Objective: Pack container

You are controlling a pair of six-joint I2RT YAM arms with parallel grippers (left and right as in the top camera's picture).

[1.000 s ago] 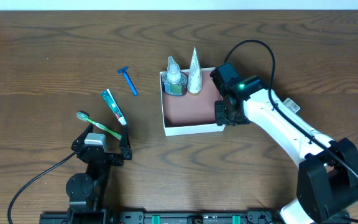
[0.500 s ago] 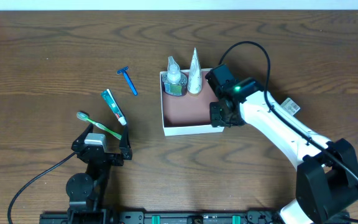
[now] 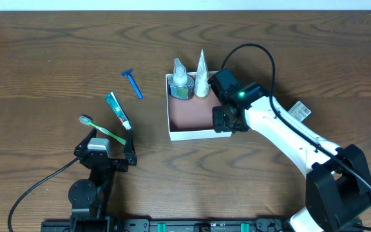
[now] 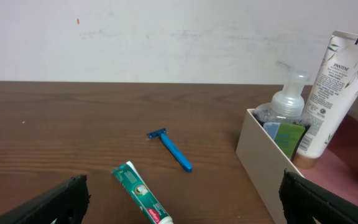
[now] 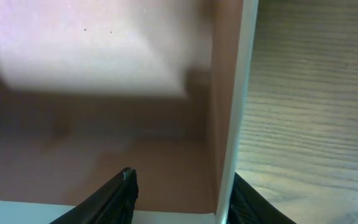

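Astride container (image 5: pixel 225 93) wall: right pincer (image 5: pixel 180 180), half-open.

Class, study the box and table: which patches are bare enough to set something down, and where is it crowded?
Free: inside the box, from the bottle and tube at its far wall to its near wall; the table between the razor and the box's left wall. Crowded: along the box's far wall, and its right wall, which the right gripper straddles.
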